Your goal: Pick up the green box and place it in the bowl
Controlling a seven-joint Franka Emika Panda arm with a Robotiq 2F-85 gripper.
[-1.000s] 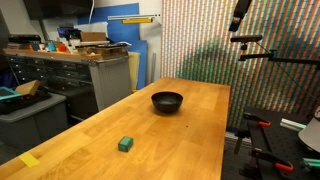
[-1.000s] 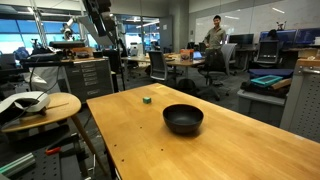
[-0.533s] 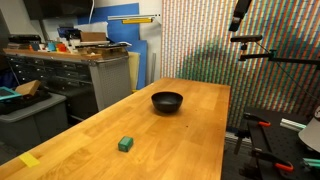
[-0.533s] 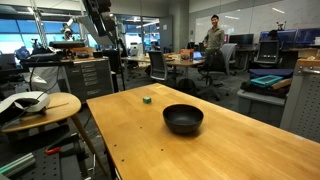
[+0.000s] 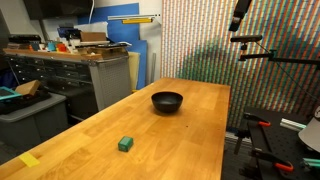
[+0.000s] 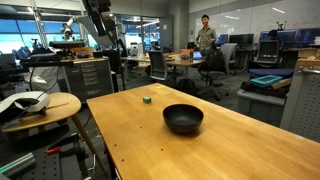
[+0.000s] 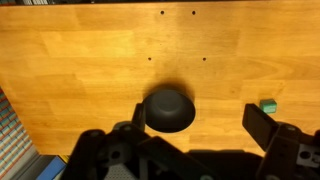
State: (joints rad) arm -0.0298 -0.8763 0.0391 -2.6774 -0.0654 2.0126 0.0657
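The green box (image 5: 125,144) is a small green block on the wooden table (image 5: 190,140), near one end. It also shows in an exterior view (image 6: 146,99) and at the right of the wrist view (image 7: 267,105). The black bowl (image 5: 167,101) stands upright and empty near the table's middle, well apart from the block; it shows in the exterior view (image 6: 183,119) and the wrist view (image 7: 168,110). My gripper (image 7: 196,125) is open and empty, high above the table, with the bowl seen between its fingers and the block just beyond one finger.
A yellow tape strip (image 5: 28,160) lies at a table corner. A round side table (image 6: 40,105) with a white object stands beside the table. Cabinets (image 5: 70,75) and a patterned screen (image 5: 240,60) stand around it. A person (image 6: 204,35) is far behind.
The person in the background has shifted a little to the left. The box, the bowl and the gripper have not moved.
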